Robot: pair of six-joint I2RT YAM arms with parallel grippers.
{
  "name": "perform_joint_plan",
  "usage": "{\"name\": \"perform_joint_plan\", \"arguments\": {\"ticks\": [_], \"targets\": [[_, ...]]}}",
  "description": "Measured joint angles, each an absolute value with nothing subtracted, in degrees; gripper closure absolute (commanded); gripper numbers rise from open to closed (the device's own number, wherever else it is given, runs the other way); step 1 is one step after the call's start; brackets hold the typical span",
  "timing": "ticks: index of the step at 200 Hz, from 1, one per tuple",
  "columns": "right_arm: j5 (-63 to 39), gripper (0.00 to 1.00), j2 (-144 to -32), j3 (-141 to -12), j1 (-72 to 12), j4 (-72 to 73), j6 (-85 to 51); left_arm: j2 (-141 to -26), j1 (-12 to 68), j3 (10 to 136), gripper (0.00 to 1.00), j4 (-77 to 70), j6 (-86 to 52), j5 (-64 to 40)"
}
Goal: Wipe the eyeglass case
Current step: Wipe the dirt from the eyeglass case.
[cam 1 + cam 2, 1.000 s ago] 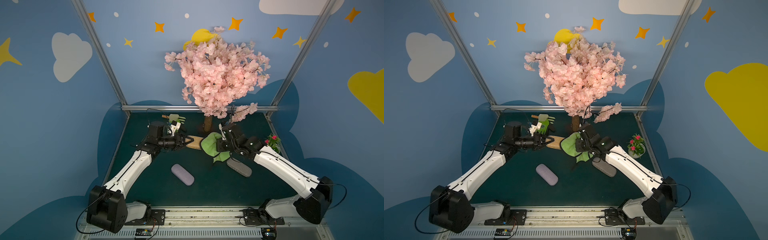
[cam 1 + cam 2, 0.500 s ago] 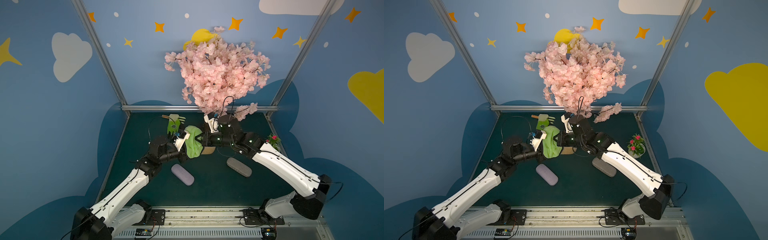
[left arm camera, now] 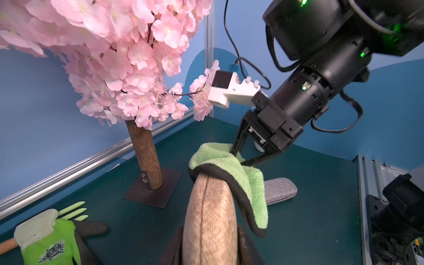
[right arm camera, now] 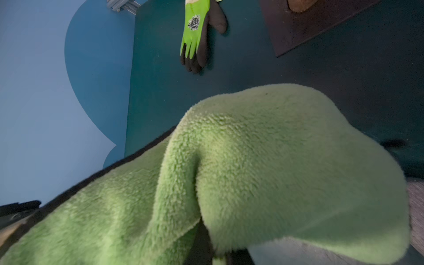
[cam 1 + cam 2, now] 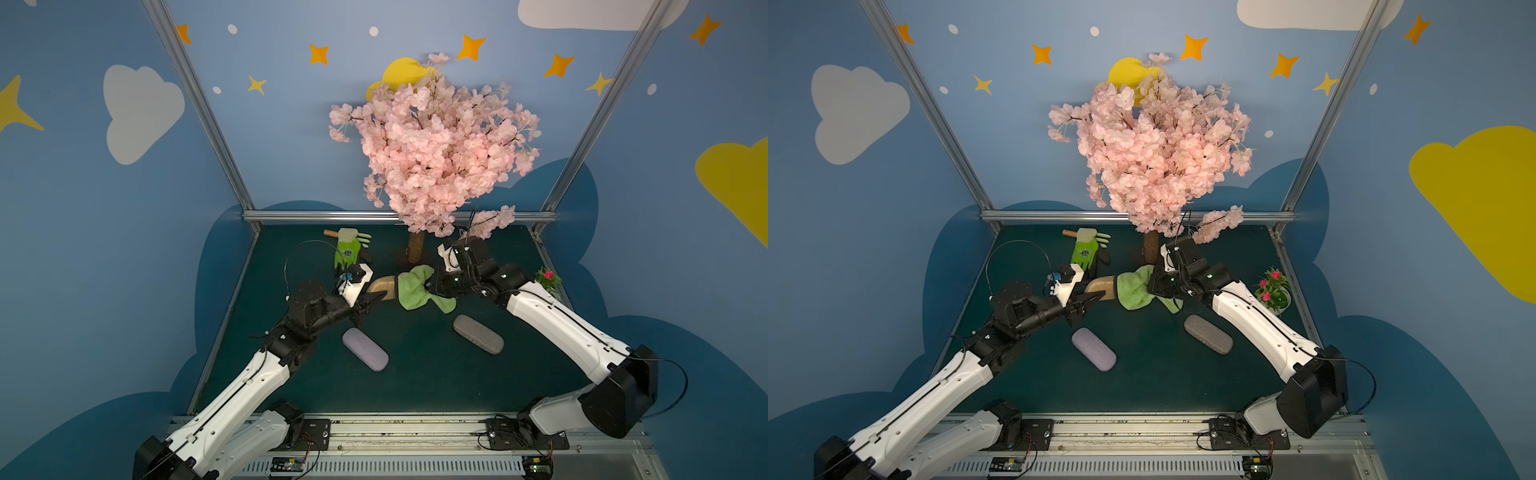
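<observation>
Held the tan woven oblong eyeglass case (image 3: 208, 220) aloft, clenched in the left gripper (image 5: 370, 300), long axis aimed at the right gripper (image 3: 238, 158). Had the fluffy green black-edged cloth (image 3: 215, 156) pinched there, draped over the case's far end.

Fluffy green cloth (image 4: 263, 172) filled most of frame, bunched in thick folds, deep crease between two of them. Black trim (image 4: 91, 177) ran along one edge. Sliver of what looked like tan case (image 4: 9, 229) peeked from under trim, too little showing to be sure. Grey fabric patch (image 4: 416, 206) sat beside cloth. Beyond lay dark green table (image 4: 298, 80), with green-and-black glove (image 4: 195, 34) lying flat and dark base plate (image 4: 309, 29) near it. Blue wall (image 4: 46, 91) stood behind table.
</observation>
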State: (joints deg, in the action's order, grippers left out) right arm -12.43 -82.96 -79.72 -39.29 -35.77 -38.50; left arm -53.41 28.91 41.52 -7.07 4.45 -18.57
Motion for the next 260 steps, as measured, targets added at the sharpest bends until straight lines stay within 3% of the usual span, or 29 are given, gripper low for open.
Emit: {"name": "perform_joint_plan", "arguments": {"ticks": [26,52,92,133,178,219,260], "targets": [[-10.17,1.00,-83.88,-92.49,-48.84,-37.78,-35.53,-55.90,29.26,42.13,0.97,-6.85,2.92,-17.58],[-14.46,1.00,-83.72,-92.53,-54.02,-32.38,-37.78,-58.67,29.95,42.83,0.97,-5.45,0.05,-17.30],[-19.49,1.00,-86.37,-82.28,-48.21,-24.14,-42.28,-59.37,30.00,44.03,0.97,-0.78,-3.22,-15.55],[-11.60,1.00,-87.02,-77.73,-41.47,-31.53,-38.85,-59.11,29.89,44.82,0.97,0.23,-7.66,-14.79],[-2.55,1.00,-86.70,-86.35,-47.46,-36.21,-34.65,-62.52,29.21,53.76,0.97,6.11,-20.78,-14.31],[-6.79,1.00,-85.45,-87.00,-53.45,-27.68,-38.24,-70.06,27.29,60.27,0.97,11.07,-35.31,-18.94],[-15.99,1.00,-84.27,-72.60,-44.01,-14.79,-46.35,-74.41,22.61,59.75,0.97,11.33,-49.78,-28.03]]}}
